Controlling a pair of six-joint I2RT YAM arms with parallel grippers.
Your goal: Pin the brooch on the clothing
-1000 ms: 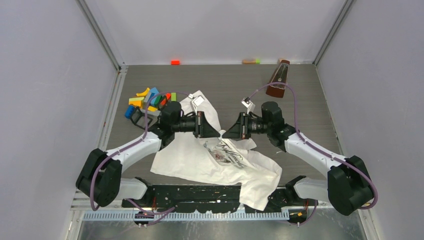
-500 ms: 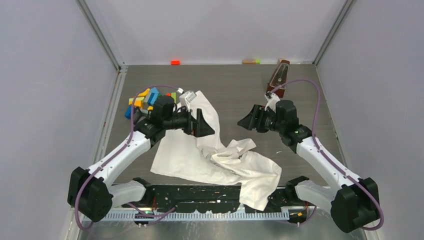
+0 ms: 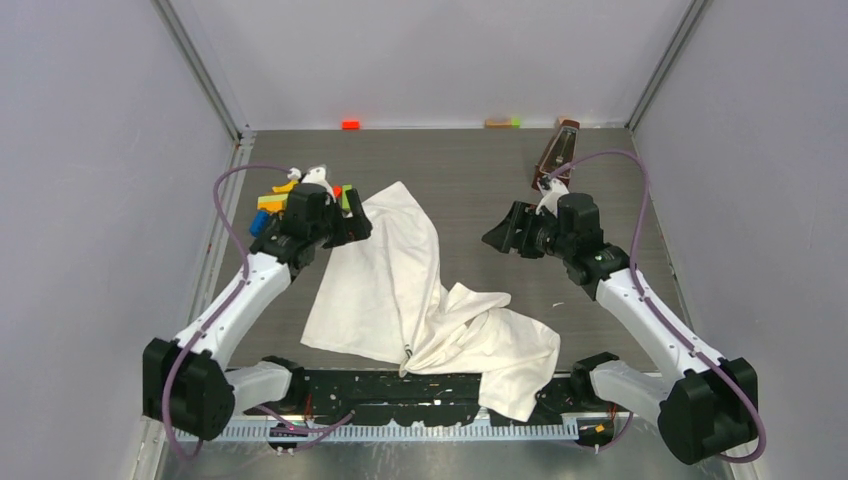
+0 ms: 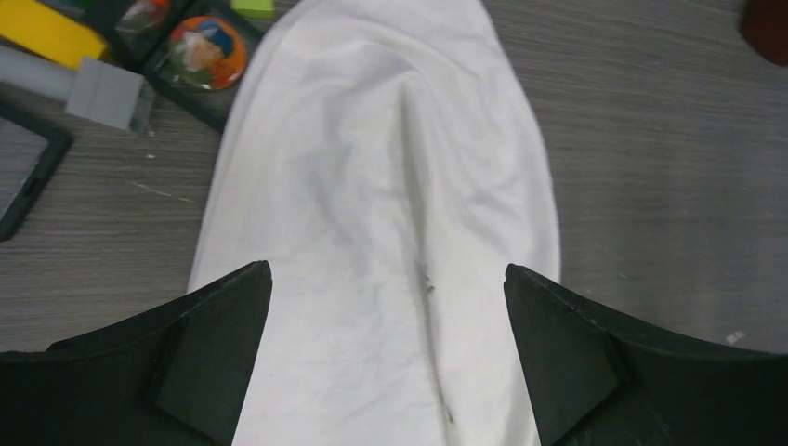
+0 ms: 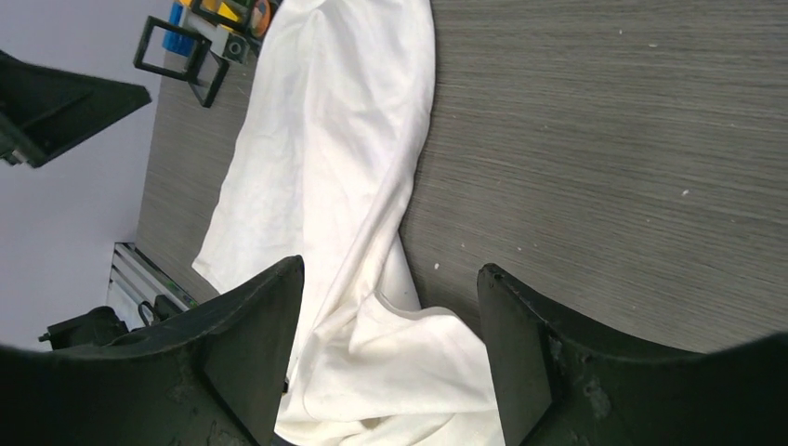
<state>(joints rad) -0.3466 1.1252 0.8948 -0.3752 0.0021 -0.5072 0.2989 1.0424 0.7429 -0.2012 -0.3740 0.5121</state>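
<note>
The clothing (image 3: 380, 270) lies crumpled in the middle of the table, plain white side up, its print hidden. A round orange brooch (image 4: 206, 58) with a cartoon figure rests on a black holder just past the shirt's far left edge. My left gripper (image 3: 356, 226) hovers open over the shirt's far end (image 4: 390, 139), nothing between its fingers, and stands wide in its wrist view (image 4: 387, 269). My right gripper (image 3: 494, 240) is open too, in the air to the right of the shirt (image 5: 325, 139), empty in its own view (image 5: 390, 267).
A heap of coloured blocks (image 3: 285, 200) sits at the far left beside the left gripper. A grey block (image 4: 111, 93) and a black frame (image 4: 23, 177) lie near the brooch. A brown metronome-like object (image 3: 556, 155) stands at the back right, a small red block (image 3: 350, 124) by the rear wall.
Both grippers opened and let go of the shirt, which dropped and folded over its print. The left arm drew back towards the blocks; the right arm pulled away to the right.
</note>
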